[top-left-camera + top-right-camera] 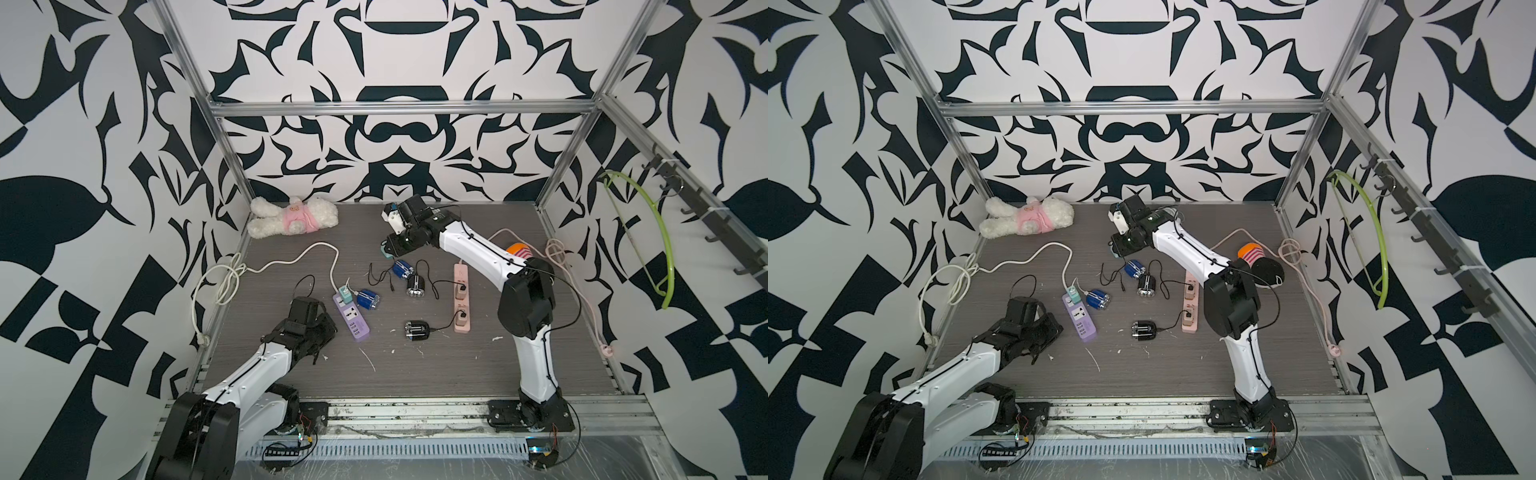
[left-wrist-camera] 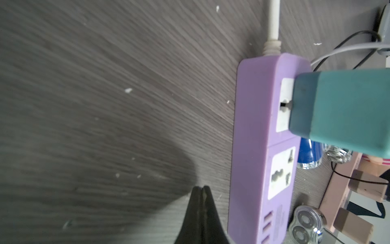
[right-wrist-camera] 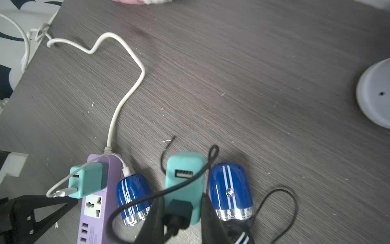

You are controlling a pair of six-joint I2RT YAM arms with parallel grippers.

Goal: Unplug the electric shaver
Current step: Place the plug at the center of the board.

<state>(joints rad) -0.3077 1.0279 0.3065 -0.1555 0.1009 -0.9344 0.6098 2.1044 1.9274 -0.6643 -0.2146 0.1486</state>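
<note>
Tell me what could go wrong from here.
1. A black cable lies across the teal adapter held in the right gripper. Moving off could snag it and drag the blue shaver beside it.
2. A second adapter is plugged into the purple strip. The left gripper is shut beside the strip, not on it, so pulling that plug might lift the strip.

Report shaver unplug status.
Left gripper shut, empty, by purple power strip. Right gripper shut on teal adapter block, off any strip. Thin black cord draped across it, blue striped shaver nearby.
</note>
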